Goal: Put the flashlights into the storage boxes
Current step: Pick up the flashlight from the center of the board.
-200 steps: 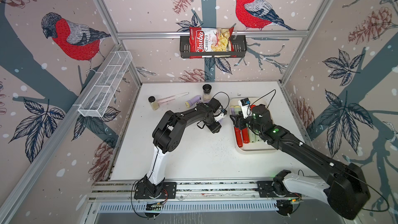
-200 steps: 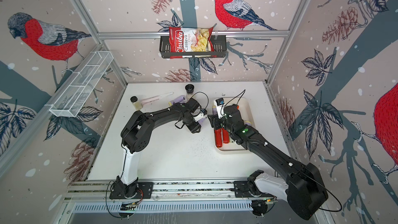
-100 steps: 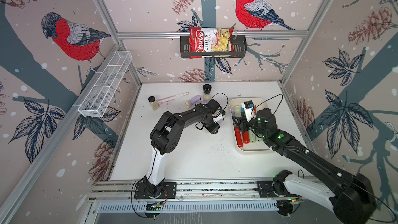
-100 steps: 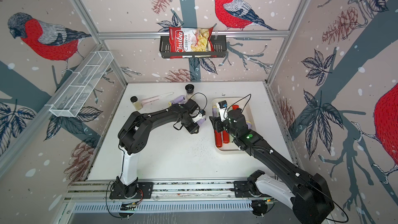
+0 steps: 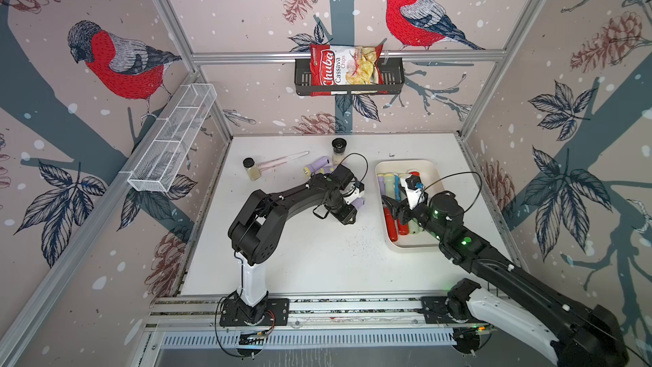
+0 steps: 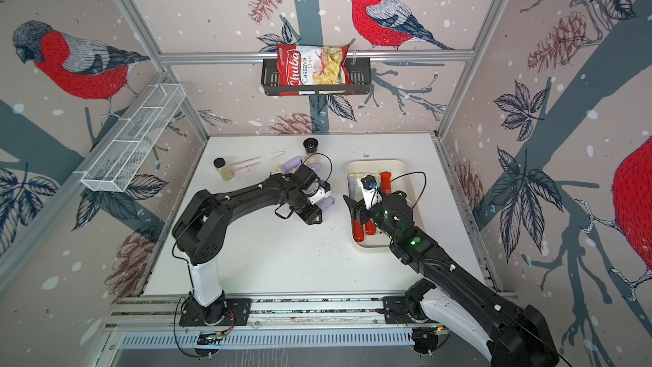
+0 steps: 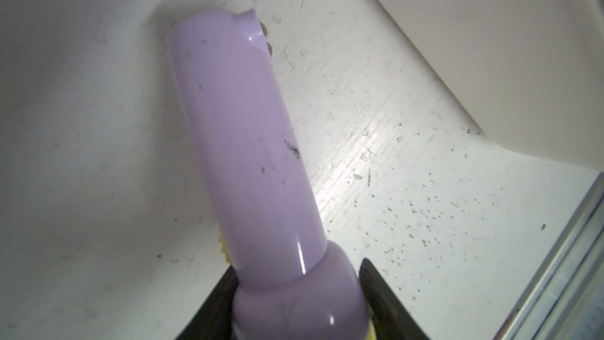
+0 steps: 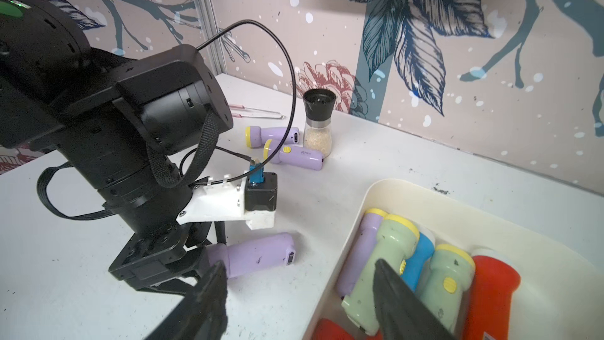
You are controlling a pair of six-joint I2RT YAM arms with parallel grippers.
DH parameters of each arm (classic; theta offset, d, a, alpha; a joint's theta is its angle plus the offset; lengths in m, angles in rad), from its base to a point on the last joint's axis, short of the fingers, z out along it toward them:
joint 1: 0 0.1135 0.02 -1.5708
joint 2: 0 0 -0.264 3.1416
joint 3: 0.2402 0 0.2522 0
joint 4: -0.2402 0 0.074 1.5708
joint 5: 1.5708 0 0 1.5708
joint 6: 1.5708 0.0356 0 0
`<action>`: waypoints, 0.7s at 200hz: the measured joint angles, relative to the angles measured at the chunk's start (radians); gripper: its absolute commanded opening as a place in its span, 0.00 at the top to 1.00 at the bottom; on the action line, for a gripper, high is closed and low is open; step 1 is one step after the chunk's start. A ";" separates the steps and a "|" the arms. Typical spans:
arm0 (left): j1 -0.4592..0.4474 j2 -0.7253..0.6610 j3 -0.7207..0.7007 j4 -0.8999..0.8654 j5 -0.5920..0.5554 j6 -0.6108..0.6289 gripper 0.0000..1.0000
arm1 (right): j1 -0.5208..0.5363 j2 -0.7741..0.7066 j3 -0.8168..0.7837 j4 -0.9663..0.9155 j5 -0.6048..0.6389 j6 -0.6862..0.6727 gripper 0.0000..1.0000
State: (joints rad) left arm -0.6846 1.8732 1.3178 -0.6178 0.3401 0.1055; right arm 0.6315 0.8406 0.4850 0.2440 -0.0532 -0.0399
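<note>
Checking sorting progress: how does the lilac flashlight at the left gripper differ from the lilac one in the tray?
Place: the gripped flashlight is outside the cream tray; the trayed flashlight lies inside it. Hold: the left gripper clamps the gripped flashlight's head; the trayed flashlight is free. Both are lilac.

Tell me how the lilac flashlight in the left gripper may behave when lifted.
The lilac flashlight looks like hard moulded plastic, so probably stiff and light. Its glossy round body may slip or swing, since the left gripper holds only the head end. Released, it could roll.
</note>
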 measured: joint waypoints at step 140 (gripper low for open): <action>0.000 -0.253 -0.151 -0.003 0.191 -0.054 0.69 | 0.290 0.028 -0.101 0.113 0.063 -0.564 0.26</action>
State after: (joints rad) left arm -0.6846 1.6199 1.1671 -0.6209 0.5308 0.0517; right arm 0.9211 0.8684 0.3836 0.3569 0.0097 -0.6037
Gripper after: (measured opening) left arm 0.518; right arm 0.737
